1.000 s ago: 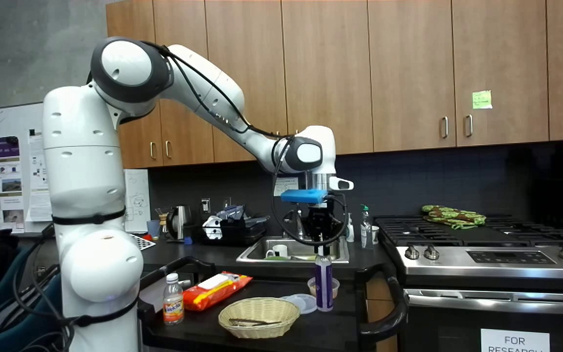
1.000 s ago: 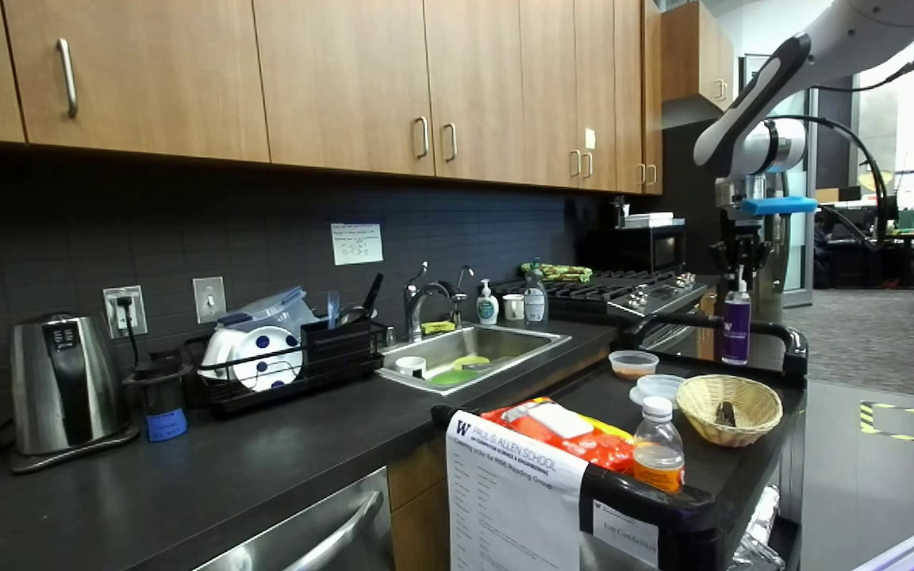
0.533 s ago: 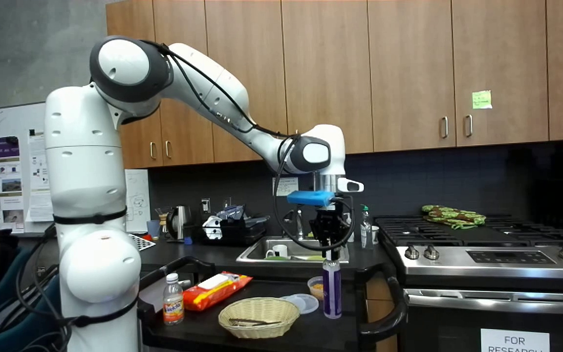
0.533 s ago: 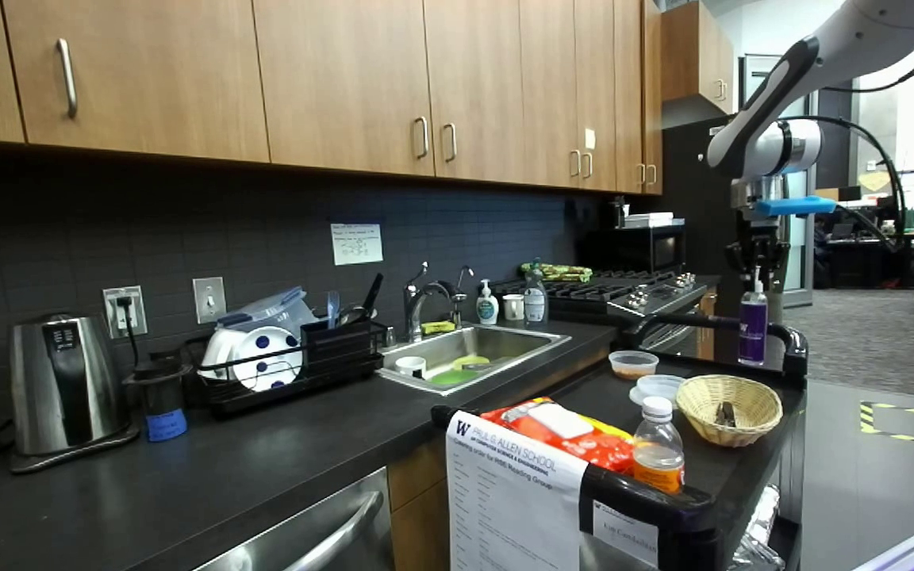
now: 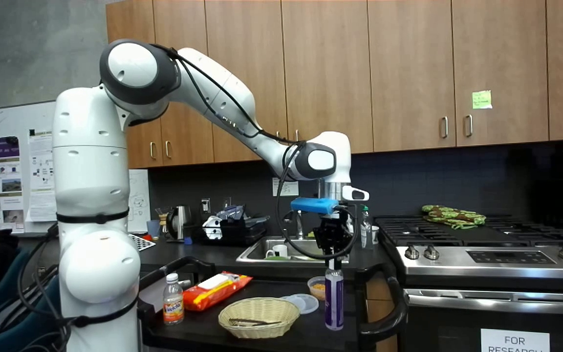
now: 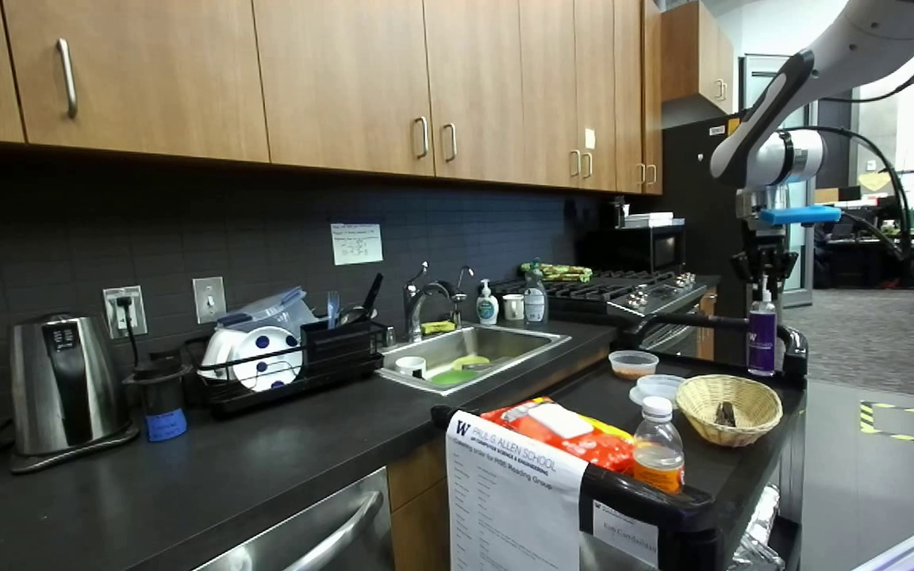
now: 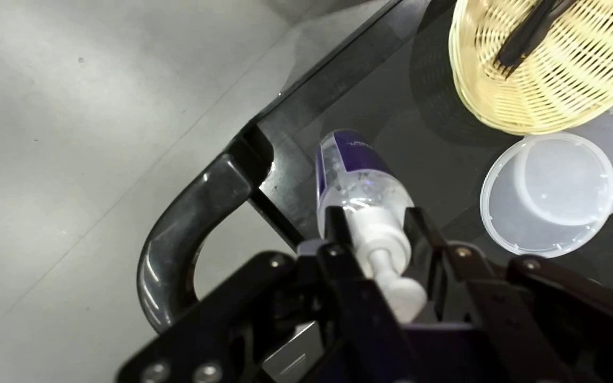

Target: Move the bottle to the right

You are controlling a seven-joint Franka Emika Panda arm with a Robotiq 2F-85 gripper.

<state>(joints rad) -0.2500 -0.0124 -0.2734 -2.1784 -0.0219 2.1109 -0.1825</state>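
Black-fingered at the gripper, and closed on the white collar of the bottle below the pump head, with one finger to either side. Upright in both exterior views, purple-labelled, near the end of the black cart towards the stove and close to its curved handle. Cannot tell about contact between base and cart top. Appears just right of, and nearer than, a small clear tub of something orange in an exterior view. Can make out two round, clear lids next, overlapping, then a pale woven basket just past them, holding dark cutlery. Farther along, can see a red and yellow packet lying flat, and a short orange-labelled bottle upright, white-capped, beside it. Past the handle, can see a green-patterned cloth lying on the stove grates. Behind the cart, can see a dark counter with a steel sink, a dish rack and a kettle set along it.
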